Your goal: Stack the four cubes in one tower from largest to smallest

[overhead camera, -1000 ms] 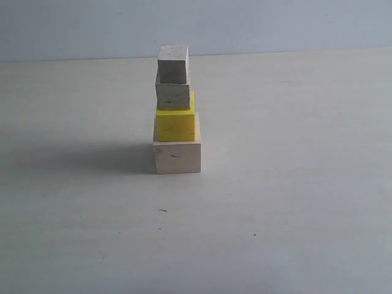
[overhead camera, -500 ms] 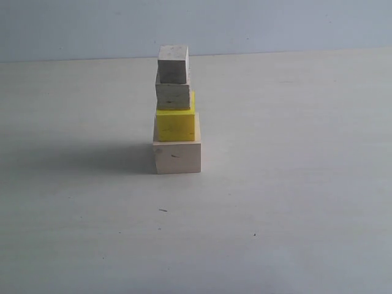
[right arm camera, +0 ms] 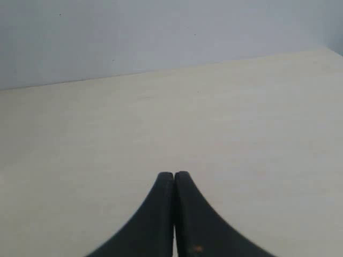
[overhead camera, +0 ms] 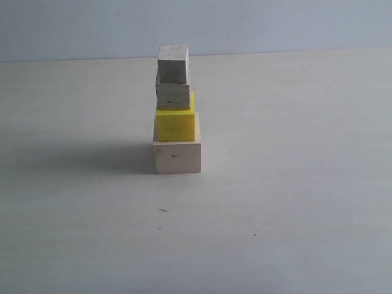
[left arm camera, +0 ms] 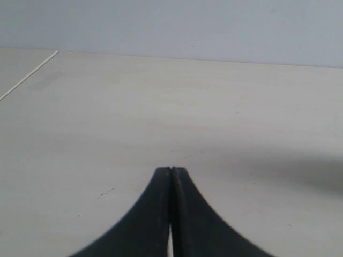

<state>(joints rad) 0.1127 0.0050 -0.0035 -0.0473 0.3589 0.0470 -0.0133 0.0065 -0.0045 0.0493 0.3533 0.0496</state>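
Your tower (overhead camera: 176, 110) stands mid-surface (overhead camera: 294, 184): large pale cube (overhead camera: 177, 157) as base, then yellow cube (overhead camera: 175, 125), small wood cube (overhead camera: 173, 96) and smallest cube (overhead camera: 173, 63) on top. The upper tiers sit toward the left edge, not centred. Your left claw (left arm camera: 171, 171) and right claw (right arm camera: 174, 175) are both pinched together, empty, with no cube in their views. Risk, by judgement: the offset tiers leave little margin, so an arm sweeping past or a jolt to the surface could topple the column.
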